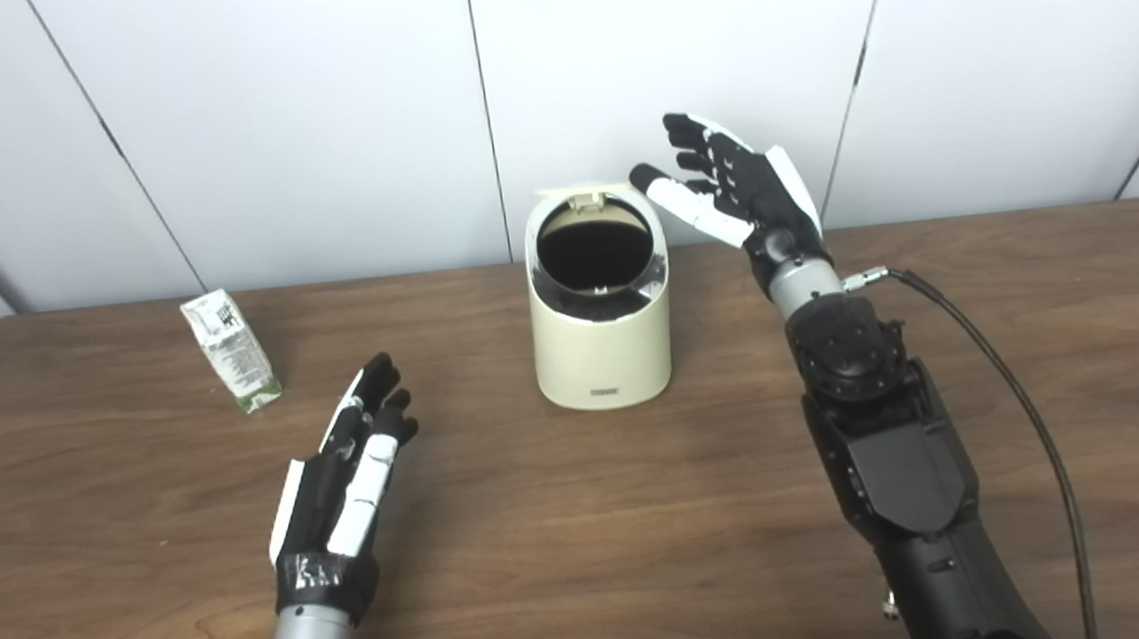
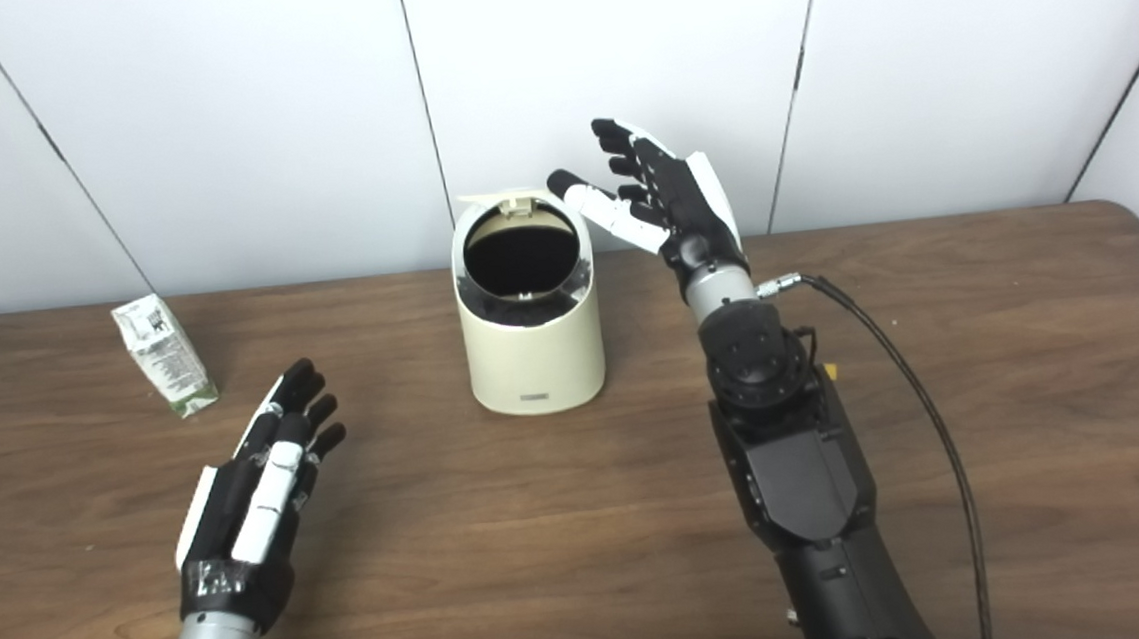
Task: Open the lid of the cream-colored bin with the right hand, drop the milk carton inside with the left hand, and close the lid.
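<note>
- You see the cream-colored bin [image 1: 602, 332] standing upright at the centre of the frame on the brown wooden table [image 1: 585, 539], with its dark round opening uncovered.
- Its lid [image 1: 581, 195] shows as a pale strip tipped up at the back rim of the opening, so the bin is open.
- Your right hand [image 1: 736, 193] hangs in the air just right of the bin's top, in the upper middle of the frame, with its fingers spread apart and nothing in them. Its thumb reaches toward the bin's upper right rim; you cannot tell whether it touches.
- The right forearm [image 1: 890, 457] runs down to the lower right of the frame, with a black cable [image 1: 1023, 418] looping beside it.
- The milk carton [image 1: 232, 351] stands on the table at the left of the frame, leaning a little, well apart from the bin.
- Your left hand [image 1: 350, 475] lies low over the table in the lower left, fingers stretched out and loosely apart, holding nothing. It points up toward the space between the carton and the bin and stays clear of both.
- White wall panels [image 1: 315, 117] fill the upper part of the frame behind the table.
</note>
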